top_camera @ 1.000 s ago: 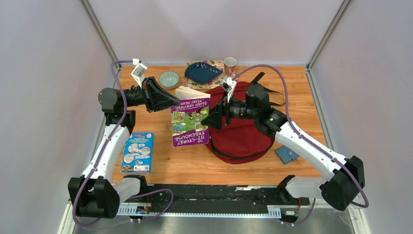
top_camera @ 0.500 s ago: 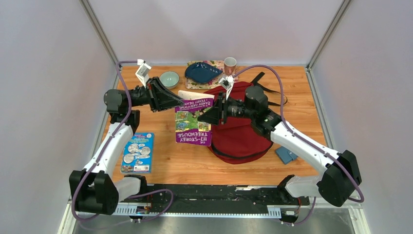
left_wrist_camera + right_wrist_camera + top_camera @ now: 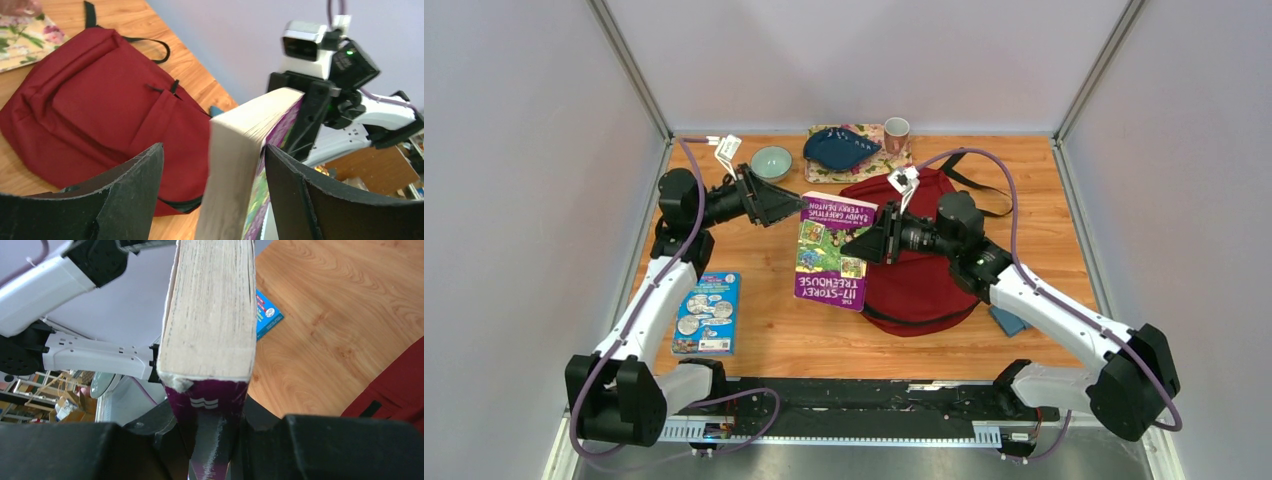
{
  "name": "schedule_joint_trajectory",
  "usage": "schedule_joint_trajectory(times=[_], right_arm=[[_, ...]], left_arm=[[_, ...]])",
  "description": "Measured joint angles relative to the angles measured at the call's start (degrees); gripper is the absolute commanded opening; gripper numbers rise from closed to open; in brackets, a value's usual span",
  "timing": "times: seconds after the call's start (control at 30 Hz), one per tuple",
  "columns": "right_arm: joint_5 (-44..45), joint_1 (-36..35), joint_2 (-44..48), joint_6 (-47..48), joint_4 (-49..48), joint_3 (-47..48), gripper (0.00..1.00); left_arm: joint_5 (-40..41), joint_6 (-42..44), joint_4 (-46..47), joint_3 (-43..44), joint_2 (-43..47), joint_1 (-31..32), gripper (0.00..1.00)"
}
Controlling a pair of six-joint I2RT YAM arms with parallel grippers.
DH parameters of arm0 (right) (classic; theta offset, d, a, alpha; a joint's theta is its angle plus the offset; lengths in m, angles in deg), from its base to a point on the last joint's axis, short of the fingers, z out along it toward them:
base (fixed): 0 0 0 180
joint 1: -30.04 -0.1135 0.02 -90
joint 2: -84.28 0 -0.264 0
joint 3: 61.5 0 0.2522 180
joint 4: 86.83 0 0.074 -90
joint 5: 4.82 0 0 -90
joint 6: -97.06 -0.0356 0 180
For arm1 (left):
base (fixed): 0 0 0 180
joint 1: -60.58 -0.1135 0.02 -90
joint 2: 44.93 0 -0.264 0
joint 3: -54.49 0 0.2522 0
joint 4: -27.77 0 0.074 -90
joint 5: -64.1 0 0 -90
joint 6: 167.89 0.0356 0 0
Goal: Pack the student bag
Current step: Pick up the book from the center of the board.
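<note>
The red student bag (image 3: 929, 285) lay flat on the wooden table (image 3: 1044, 190), right of the middle, with pale walls (image 3: 874, 60) around. The right gripper (image 3: 867, 243) squeezed a purple book (image 3: 829, 255) at the bag's left side. The left gripper (image 3: 802, 205) had its fingers spread wide at the book's far end.

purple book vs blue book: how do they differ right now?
Pose: the purple book is up off the table, clamped in the right end effector; the blue book lies flat on the table, untouched.
Place: the purple book hangs beside the bag; the blue book sits far left.
Shared: both have cartoon covers and are outside the bag.
</note>
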Motion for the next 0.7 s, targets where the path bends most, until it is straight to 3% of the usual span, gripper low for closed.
schedule_joint_trajectory(times=[0.33, 0.7], right_arm=[[5.5, 0.9, 3.8, -2.4, -0.7, 0.0, 0.0], [0.6, 2.7, 3.8, -5.9, -5.1, 0.0, 0.0]], left_arm=[[2.8, 1.4, 0.5, -5.2, 1.7, 5.1, 0.81], [-2.0, -9.6, 19.8, -11.1, 1.1, 7.1, 0.82]])
